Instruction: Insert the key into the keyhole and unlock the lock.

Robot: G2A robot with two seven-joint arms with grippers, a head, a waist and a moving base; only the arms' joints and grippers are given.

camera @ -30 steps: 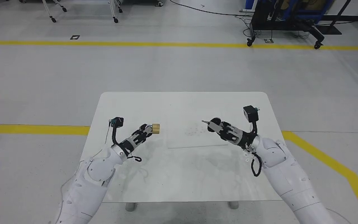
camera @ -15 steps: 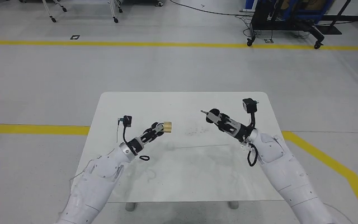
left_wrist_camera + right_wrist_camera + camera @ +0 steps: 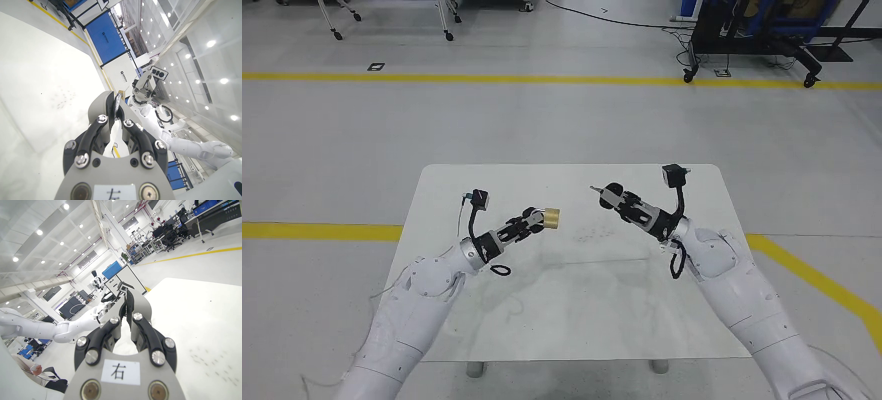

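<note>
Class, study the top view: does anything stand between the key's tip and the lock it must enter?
Nothing visible does. The right gripper holds the key and the left gripper holds the lock, both above the table, with only open air between key tip and lock.

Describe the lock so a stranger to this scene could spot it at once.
Start at the white table and find the left hand, over its middle. The lock is the small brass block at that hand's tip, pinched by its metal loop; the right hand opposite holds a thin silver key.
</note>
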